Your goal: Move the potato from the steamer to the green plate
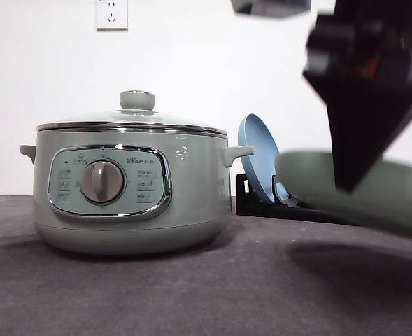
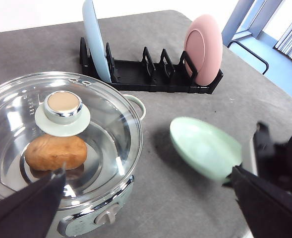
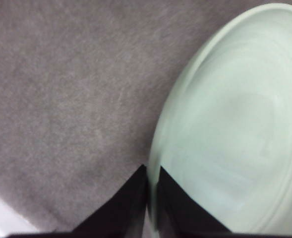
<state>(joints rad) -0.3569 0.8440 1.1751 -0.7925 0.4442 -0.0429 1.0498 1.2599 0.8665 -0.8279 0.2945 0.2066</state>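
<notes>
The steamer (image 1: pixel 130 189) stands at the left of the table with its glass lid (image 2: pixel 61 129) on. Through the lid I see the potato (image 2: pixel 55 152) lying inside the pot. My right gripper (image 1: pixel 345 183) is shut on the rim of the green plate (image 1: pixel 373 192) and holds it tilted in the air, right of the steamer. The right wrist view shows the fingers (image 3: pixel 131 198) pinching the green plate (image 3: pixel 230 134) at its edge. My left gripper (image 2: pixel 148 172) hangs open above the steamer's near side, holding nothing, with the green plate (image 2: pixel 205 146) beside it.
A black dish rack (image 2: pixel 150 74) stands behind, with a blue plate (image 2: pixel 95 39) and a pink plate (image 2: pixel 204 47) upright in it. The blue plate (image 1: pixel 257 157) is just right of the steamer's handle. Grey table surface (image 1: pixel 212 287) lies in front.
</notes>
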